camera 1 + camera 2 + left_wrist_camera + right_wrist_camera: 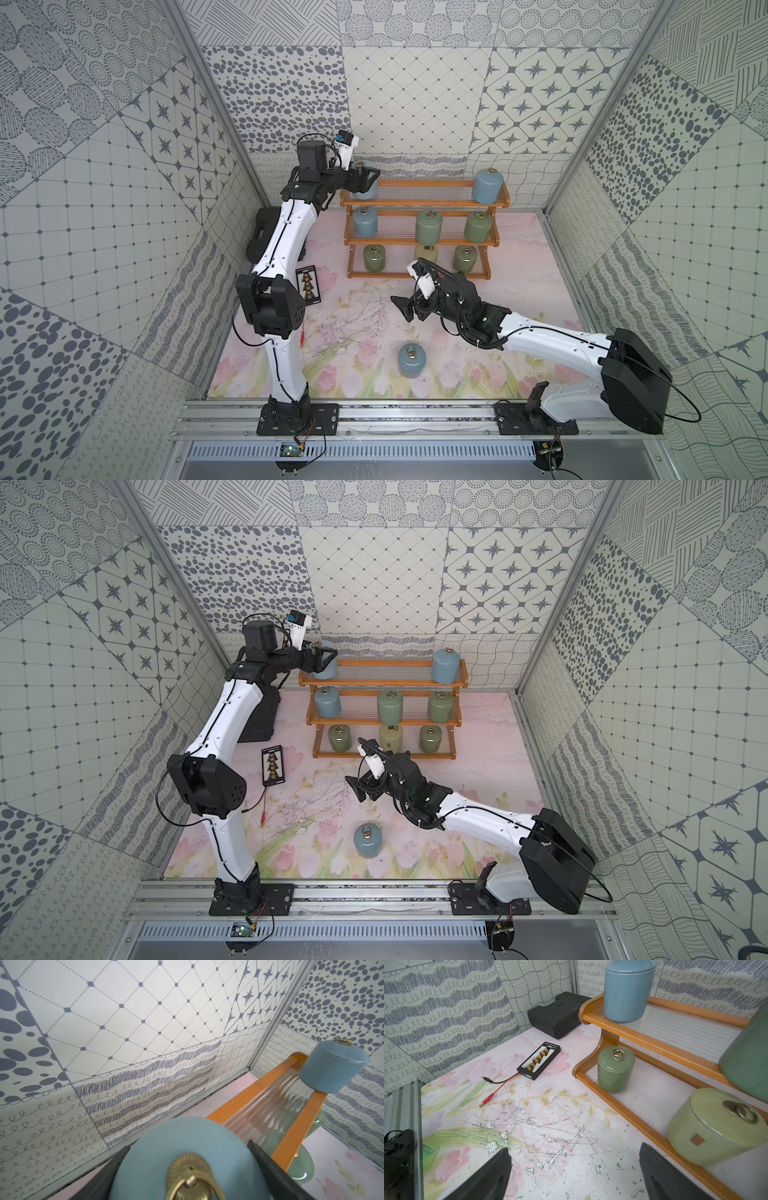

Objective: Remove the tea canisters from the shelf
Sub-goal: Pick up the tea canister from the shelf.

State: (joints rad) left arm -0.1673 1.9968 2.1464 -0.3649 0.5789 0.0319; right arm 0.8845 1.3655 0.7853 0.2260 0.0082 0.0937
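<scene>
L gripper (368, 178): blue canister (187, 1157) fills gap btwn jaws, no clearance. Ahead of jaws, shelf (249, 1093) slats bare up to 2nd blue canister (334, 1068). R gripper (575, 1155): jaws wide, bare table (550, 1115) btwn; cream canister (716, 1126) just outside one jaw.

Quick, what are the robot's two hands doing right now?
Left gripper: closed on a blue canister.
Right gripper: open, holding nothing.
</scene>
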